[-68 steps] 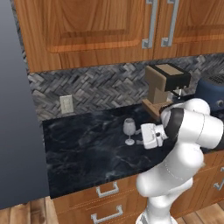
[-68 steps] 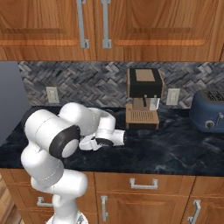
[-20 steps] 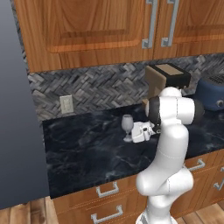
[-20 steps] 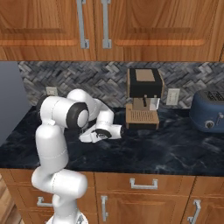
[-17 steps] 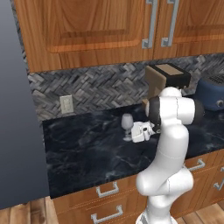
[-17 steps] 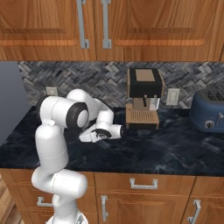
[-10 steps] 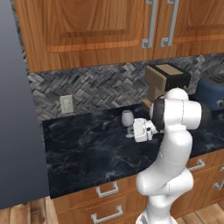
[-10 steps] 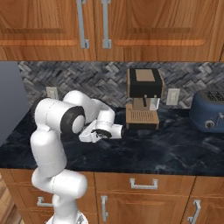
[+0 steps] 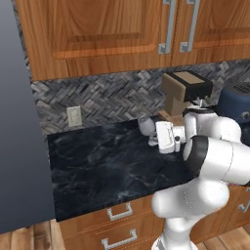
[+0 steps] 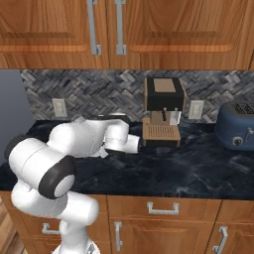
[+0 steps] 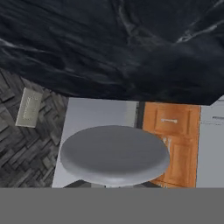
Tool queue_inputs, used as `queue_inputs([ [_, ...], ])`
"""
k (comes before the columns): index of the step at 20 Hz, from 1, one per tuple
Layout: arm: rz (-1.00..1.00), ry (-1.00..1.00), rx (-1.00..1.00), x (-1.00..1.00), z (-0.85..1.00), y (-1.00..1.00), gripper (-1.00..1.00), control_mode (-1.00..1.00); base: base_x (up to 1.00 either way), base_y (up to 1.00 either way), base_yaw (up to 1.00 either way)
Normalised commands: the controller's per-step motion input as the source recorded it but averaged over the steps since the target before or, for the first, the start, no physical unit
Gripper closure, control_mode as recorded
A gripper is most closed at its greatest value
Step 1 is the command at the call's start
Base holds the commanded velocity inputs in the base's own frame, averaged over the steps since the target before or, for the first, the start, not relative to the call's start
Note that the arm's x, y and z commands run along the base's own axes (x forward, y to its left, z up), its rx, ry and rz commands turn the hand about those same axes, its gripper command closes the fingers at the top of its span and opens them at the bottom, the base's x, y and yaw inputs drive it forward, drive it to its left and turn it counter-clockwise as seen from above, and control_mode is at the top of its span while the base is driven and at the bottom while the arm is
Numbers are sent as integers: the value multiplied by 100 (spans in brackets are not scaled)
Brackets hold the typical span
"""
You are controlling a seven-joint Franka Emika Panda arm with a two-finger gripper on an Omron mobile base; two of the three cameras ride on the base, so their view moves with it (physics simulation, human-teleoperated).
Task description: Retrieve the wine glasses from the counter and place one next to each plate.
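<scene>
at the middle of the left base view, the counter (image 9: 102,161) is spreading out as a black slab with pale marbled veins, sitting over orange-brown wooden drawers with silver handles. behind it a grey herringbone tile backsplash (image 9: 107,100) is running along the wall, carrying a small pale outlet plate (image 9: 74,116). glossy wooden cabinets (image 9: 112,34) are hanging across the top of the frame with long silver pulls. a boxy brown coffee machine (image 9: 183,93) is standing right of centre, and a rounded blue toaster (image 9: 237,100) is peeking in at the right edge.

one wine glass (image 9: 145,125), small, clear and greyish with a rounded bowl, is sitting just left of the white hand, lifted off the stone and tipped over sideways. the gripper (image 9: 155,136) is reaching in from the right, and its jaws are pressed together around the thin stem. in the hand view the glass's round flat foot (image 11: 114,154) is showing as a smooth grey disc low in the frame, with the marbled stone filling the top.
</scene>
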Motion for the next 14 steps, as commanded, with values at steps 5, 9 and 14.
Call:
queue_inputs([
  [5,0,0,16,-75,95,-24,100,-100,0,0,0],
  [9,0,0,18,-79,89,-28,100,-100,0,0,0],
  [14,0,0,13,-80,72,-26,100,-100,0,0,0],
])
